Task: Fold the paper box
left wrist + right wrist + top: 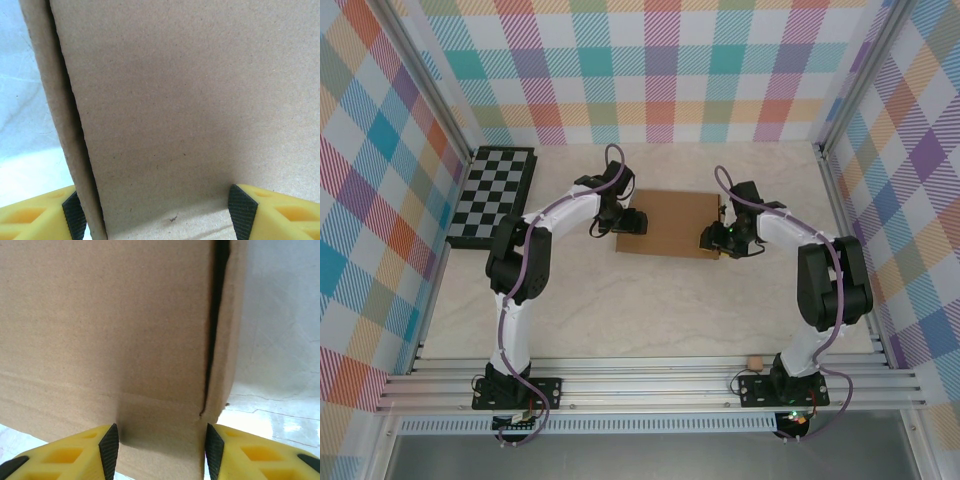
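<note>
The paper box point(670, 222) is plain brown cardboard lying in the middle of the table. My left gripper point(628, 222) is at its left edge and my right gripper point(712, 240) at its right front corner. In the left wrist view the paper box point(190, 100) lies close under my left gripper point(159, 216), whose jaws stand wide open across a broad panel, with a side flap point(60, 115) by the left pad. In the right wrist view my right gripper point(161, 450) is open, with a strip of the paper box point(100, 330) between its pads and a slit flap point(227, 340) to the right.
A black-and-grey chessboard point(492, 195) lies at the back left, against the wall. A tiny brown cardboard scrap point(754, 362) sits near the right arm's base. Plaid walls enclose the pale table point(650, 310) on three sides, and an aluminium rail point(650, 385) runs along the near edge.
</note>
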Controlling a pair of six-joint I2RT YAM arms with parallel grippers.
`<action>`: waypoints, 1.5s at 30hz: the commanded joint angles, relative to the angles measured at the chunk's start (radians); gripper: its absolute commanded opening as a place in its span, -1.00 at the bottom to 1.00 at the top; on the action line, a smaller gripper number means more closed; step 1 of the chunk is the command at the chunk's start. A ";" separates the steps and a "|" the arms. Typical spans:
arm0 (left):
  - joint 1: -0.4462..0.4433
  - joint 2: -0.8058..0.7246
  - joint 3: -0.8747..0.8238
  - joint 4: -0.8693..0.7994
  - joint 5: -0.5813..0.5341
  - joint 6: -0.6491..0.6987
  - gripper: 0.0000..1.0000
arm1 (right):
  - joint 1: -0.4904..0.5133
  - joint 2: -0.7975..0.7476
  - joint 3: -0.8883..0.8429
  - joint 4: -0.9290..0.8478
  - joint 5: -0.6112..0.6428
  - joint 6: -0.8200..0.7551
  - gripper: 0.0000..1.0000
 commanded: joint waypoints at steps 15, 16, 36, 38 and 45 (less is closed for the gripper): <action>0.005 0.068 -0.013 -0.084 -0.027 0.009 0.50 | -0.002 -0.003 0.013 0.019 0.039 -0.039 -0.01; 0.005 0.069 -0.013 -0.085 -0.028 0.010 0.50 | -0.002 -0.002 0.010 0.019 0.047 -0.045 -0.02; 0.005 0.075 -0.007 -0.086 -0.034 0.008 0.50 | -0.001 -0.046 -0.065 0.022 0.101 -0.044 -0.05; 0.005 0.077 -0.006 -0.085 -0.034 0.008 0.50 | -0.002 -0.055 -0.065 0.015 0.102 -0.043 -0.04; 0.005 0.076 -0.002 -0.085 -0.030 0.006 0.50 | -0.002 -0.050 -0.059 0.022 0.088 -0.040 -0.03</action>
